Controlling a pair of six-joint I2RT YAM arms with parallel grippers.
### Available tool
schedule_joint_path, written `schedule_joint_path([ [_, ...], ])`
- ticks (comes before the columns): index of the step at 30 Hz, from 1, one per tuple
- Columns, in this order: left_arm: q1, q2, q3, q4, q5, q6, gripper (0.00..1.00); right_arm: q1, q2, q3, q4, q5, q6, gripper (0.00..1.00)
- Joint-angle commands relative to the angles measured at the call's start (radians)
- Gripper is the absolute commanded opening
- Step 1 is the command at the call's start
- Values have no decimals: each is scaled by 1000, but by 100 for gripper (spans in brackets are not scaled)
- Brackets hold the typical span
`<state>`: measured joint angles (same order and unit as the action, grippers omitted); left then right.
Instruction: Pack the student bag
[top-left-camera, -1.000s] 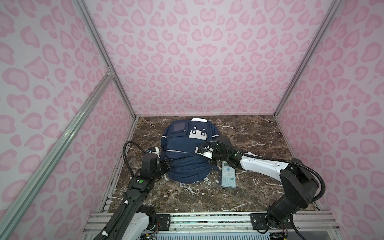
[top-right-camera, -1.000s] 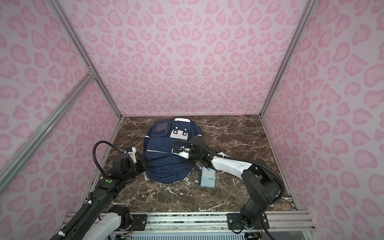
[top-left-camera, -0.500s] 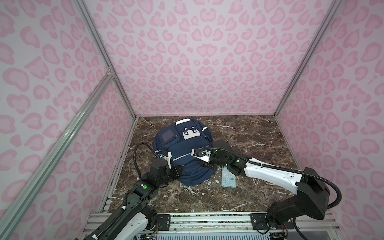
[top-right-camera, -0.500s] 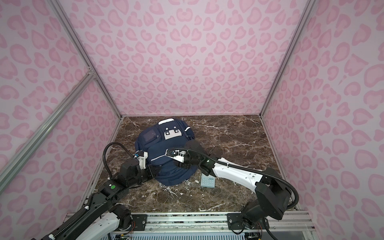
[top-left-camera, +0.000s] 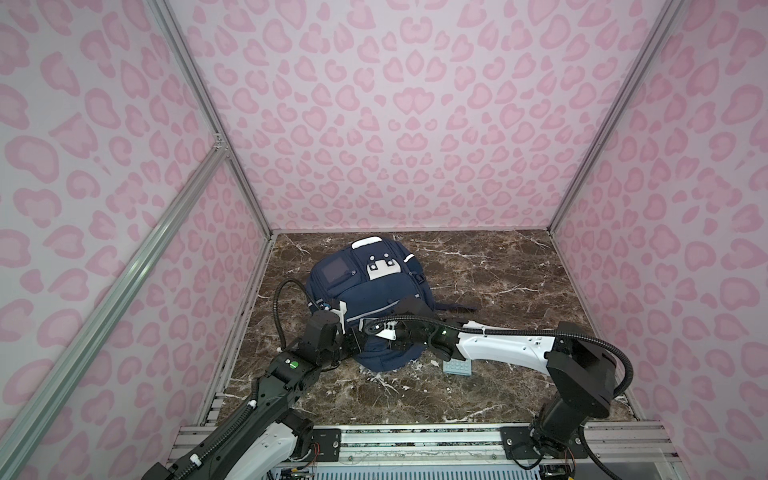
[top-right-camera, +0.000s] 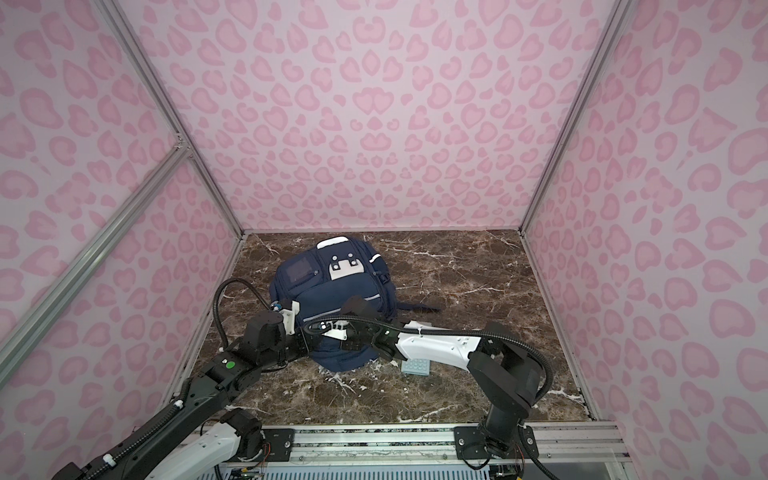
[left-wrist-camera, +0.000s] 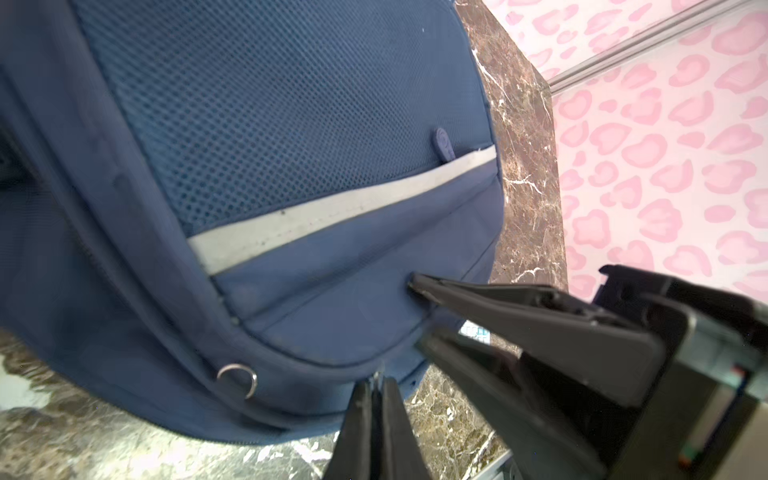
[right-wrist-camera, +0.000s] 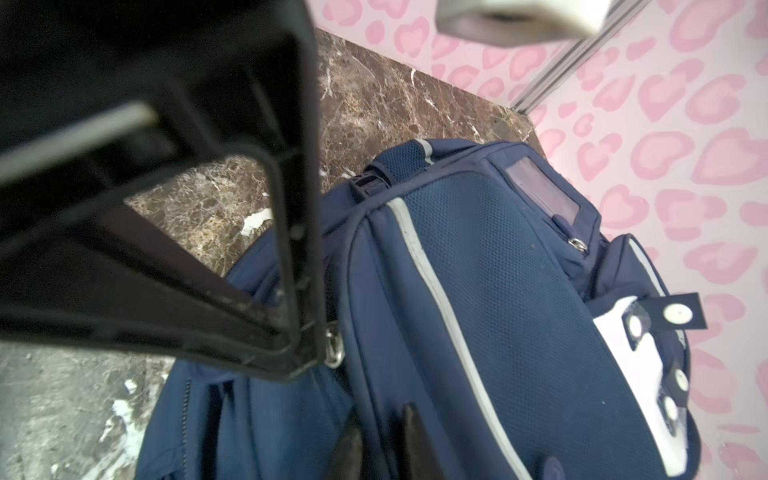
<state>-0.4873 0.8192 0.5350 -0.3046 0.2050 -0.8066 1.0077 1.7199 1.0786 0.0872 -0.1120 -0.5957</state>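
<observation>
From both your grippers the student bag stretches toward the back edge of the worktop — left gripper clamps its zipper pull, right gripper narrowly nips its near end.

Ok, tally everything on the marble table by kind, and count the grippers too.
Student bag: 1
Light blue calculator: 1
Grippers: 2, left gripper and right gripper
Total: 4
</observation>
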Motion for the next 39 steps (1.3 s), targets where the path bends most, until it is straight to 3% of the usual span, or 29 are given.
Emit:
schedule_joint_path([
  [1,44,-3,16,15,29,39,3,1,22,-10,-15,56,-33,5],
  [2,67,-6,21,-1,24,53,3,0,24,-12,-17,69,-44,0],
  [5,136,-16,26,-58,-41,97,3,-13,14,-21,-35,72,-62,0],
  [9,220,7,36,-65,-110,132,3,-54,-20,-31,-95,-27,-75,0],
  [17,309,69,76,-26,-227,166,3,-133,-65,-45,-167,-82,-115,0],
  [23,268,18,-21,24,-97,106,3,-225,-74,-45,-154,-92,-122,0],
  [30,89,-125,-85,-102,-231,43,3,-298,-79,-43,-116,-68,-134,0],
  [35,126,-116,-93,-145,-331,95,3,-338,-102,-31,-192,-225,-142,0],
  [39,156,-122,-74,-112,-283,137,9,-337,-83,11,-270,-246,-128,0],
])
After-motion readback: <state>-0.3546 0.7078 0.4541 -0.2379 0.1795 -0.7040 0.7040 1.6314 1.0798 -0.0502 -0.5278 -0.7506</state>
